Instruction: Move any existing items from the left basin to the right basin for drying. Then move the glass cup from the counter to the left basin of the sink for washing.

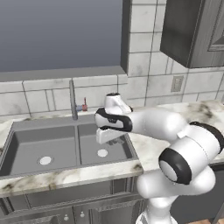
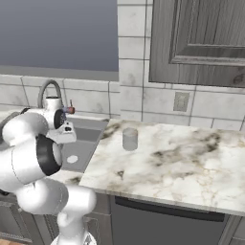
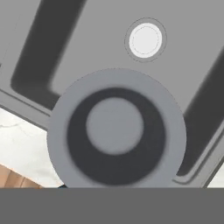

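Note:
In the hand view the small dark grey piece [image 3: 114, 127] fills the middle, round and blurred, very close to the camera and hiding the fingertips. Below it lies the right basin [image 3: 83, 48] with its pale drain [image 3: 145, 39]. My gripper [image 1: 105, 136] hangs over the right basin [image 1: 114, 148] of the sink, shut on the piece. The left basin [image 1: 30, 146] holds nothing but its drain [image 1: 45, 160]. The glass cup [image 2: 130, 139] stands upright on the counter [image 2: 182, 158], to the right of the sink and apart from the arm.
The thin faucet [image 1: 73, 100] with red and blue taps [image 1: 82, 105] rises behind the divider between the basins. A wall outlet [image 2: 181, 101] sits on the tiled backsplash. Dark cabinets [image 2: 201, 38] hang above the counter.

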### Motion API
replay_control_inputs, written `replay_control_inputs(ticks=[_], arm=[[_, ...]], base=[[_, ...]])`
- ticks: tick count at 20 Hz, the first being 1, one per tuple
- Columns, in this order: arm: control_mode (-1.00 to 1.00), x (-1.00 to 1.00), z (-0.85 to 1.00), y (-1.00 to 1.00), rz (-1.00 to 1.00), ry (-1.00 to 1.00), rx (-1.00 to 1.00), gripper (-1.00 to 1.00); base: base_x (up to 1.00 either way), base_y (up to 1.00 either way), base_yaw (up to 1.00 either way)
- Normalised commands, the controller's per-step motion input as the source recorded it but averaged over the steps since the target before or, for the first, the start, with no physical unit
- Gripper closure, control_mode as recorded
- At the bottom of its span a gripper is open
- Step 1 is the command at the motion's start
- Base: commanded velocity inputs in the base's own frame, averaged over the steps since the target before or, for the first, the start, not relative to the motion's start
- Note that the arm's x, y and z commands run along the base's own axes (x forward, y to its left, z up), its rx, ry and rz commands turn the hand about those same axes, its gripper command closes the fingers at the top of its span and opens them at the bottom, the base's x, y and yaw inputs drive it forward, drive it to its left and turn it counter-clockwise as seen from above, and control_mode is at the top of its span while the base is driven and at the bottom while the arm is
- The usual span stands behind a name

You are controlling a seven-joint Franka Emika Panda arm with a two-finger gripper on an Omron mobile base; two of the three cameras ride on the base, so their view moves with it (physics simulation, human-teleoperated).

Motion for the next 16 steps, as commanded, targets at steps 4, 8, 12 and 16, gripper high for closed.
replay_control_inputs(ticks=[4, 8, 12, 16], arm=[[-1.0, 0.56, -0.36, 0.0, 0.01, 0.02, 0.0, 1.0], [-1.0, 0.52, -0.54, 0.0, 0.0, 0.01, 0.0, 1.0], [-1.0, 0.42, -0.53, 0.0, 0.0, 0.0, 0.0, 1.0], [-1.0, 0.31, -0.5, 0.0, 0.0, 0.0, 0.0, 1.0]], base=[[0.0, 0.0, 0.0], [0.0, 0.0, 0.0], [0.0, 0.0, 0.0], [0.0, 0.0, 0.0]])
